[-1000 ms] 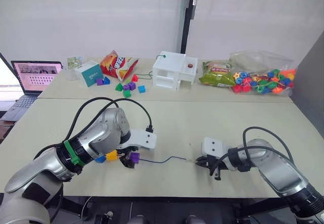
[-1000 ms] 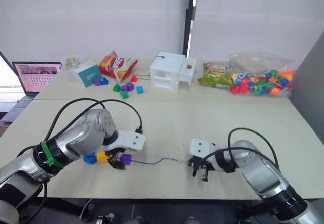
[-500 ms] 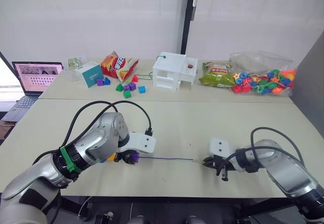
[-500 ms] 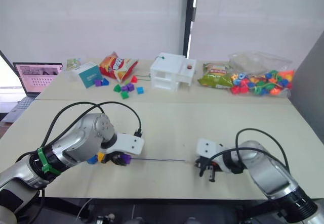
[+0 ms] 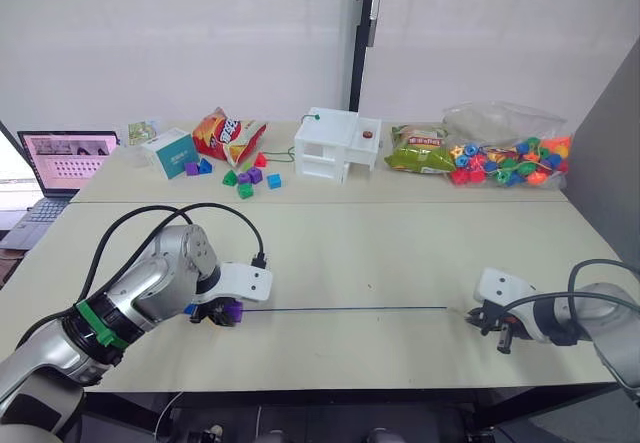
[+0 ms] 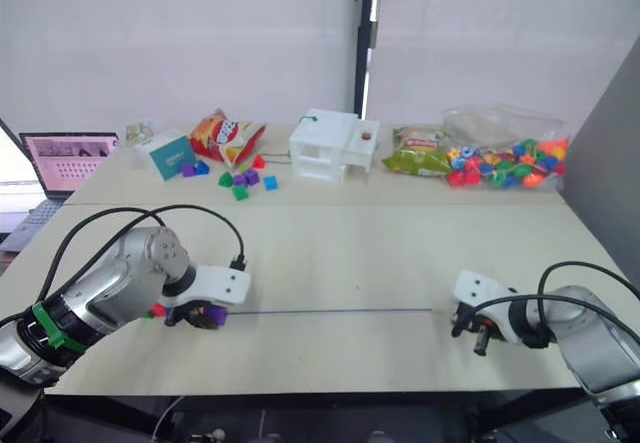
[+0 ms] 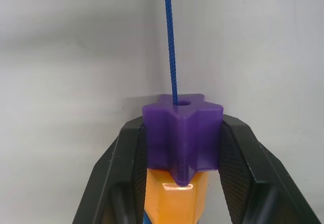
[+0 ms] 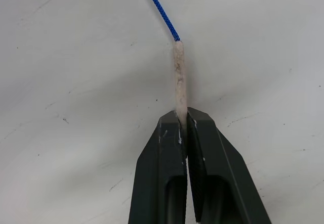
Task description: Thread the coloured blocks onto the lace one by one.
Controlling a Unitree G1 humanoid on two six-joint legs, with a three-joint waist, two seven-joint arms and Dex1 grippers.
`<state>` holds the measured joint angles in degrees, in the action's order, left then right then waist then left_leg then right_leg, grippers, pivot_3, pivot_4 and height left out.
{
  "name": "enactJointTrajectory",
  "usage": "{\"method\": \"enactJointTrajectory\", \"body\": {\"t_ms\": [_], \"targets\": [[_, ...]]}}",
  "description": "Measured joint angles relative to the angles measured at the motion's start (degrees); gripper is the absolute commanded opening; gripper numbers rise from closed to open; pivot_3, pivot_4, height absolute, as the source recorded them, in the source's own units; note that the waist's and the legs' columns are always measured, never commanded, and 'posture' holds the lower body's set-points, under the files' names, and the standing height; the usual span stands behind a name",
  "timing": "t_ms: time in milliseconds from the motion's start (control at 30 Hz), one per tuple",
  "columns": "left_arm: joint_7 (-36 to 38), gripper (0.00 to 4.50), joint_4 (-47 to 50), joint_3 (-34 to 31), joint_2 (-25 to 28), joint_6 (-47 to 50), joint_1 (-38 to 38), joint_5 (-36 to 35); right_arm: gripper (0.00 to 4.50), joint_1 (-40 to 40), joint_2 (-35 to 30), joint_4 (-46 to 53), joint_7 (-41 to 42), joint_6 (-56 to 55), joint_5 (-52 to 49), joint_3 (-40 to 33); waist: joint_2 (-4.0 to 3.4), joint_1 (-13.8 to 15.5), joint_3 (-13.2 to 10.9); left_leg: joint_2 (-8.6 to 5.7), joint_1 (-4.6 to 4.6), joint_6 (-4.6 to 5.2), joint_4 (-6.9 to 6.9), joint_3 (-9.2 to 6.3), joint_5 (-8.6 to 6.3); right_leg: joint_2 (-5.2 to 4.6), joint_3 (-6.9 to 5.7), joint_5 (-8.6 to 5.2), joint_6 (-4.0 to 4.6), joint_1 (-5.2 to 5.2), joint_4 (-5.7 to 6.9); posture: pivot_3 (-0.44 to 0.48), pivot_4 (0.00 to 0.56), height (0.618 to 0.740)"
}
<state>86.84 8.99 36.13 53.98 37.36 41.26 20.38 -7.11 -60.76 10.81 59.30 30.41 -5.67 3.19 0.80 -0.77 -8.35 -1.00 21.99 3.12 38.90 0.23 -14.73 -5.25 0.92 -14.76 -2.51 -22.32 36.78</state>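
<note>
While taut between the two arms, the lace (image 5: 340, 309): a straight dark-blue line low over the near table (image 5: 400, 253).
Left gripper (image 7: 182, 138): fingers clamped on the purple block (image 7: 182, 133), the lace entering its hole; a yellow block (image 7: 174, 198) sits directly behind it on the cord.
Right gripper (image 8: 185, 133): fingers pressed together on the pale tip (image 8: 179, 77) of the lace.
Position: purple block at the table's left, tip at its right, well apart.
Far table: loose small blocks (image 5: 245, 176), white box (image 5: 335, 144), bagged beads (image 5: 505, 159).

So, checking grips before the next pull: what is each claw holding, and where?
Left claw: purple plastic block, by its sides. Right claw: dark-blue lace, by its pale tip.
</note>
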Motion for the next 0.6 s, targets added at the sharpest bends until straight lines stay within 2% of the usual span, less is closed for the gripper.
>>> {"method": "enactJointTrajectory", "body": {"t_ms": [333, 467, 533, 600], "targets": [[-1.4, 1.39, -0.9, -3.4, -1.8, 0.6, -2.3, 0.1, 0.0, -1.3, 2.7, 4.9, -0.1, 3.6, 0.2, 2.6, -0.22, 0.1, 0.2, 0.0, -0.12, 0.0, -0.02, -0.02, 0.0, -0.01, 0.01, -0.03, -0.02, 0.14, -0.02, 0.0, 0.15, 0.74], [-3.6, 1.39, -0.9, -5.7, -2.3, -2.4, -5.4, -0.2, 0.0, -3.9, 6.3, 4.3, -1.5, 4.8, 3.1, 6.2, 0.12, 0.2, 1.0, 0.04, -0.43, -0.01, -0.09, -0.03, -0.01, -0.02, 0.0, -0.06, 0.02, 0.34, -0.04, 0.0, 0.15, 0.74], [-5.3, 1.39, -1.1, -7.6, -3.3, -3.2, -6.6, -0.6, 0.0, -4.2, 7.3, 4.0, -2.2, 4.8, 4.4, 6.9, 0.28, 0.3, 1.1, 0.06, -0.77, -0.02, -0.13, -0.03, -0.01, -0.07, -0.03, -0.55, -0.07, 0.57, -0.19, 0.0, 0.15, 0.74], [-6.5, 2.42, -1.4, -9.3, -4.1, -3.6, -7.5, -1.4, 0.71, -4.0, 7.9, 3.6, -2.7, 4.8, 4.9, 6.9, 0.37, 0.6, 1.2, 0.1, -0.97, -0.03, -0.13, -0.11, -0.02, -0.12, -0.08, -0.73, -0.32, 0.86, -0.22, 0.0, 0.15, 0.74]]}}
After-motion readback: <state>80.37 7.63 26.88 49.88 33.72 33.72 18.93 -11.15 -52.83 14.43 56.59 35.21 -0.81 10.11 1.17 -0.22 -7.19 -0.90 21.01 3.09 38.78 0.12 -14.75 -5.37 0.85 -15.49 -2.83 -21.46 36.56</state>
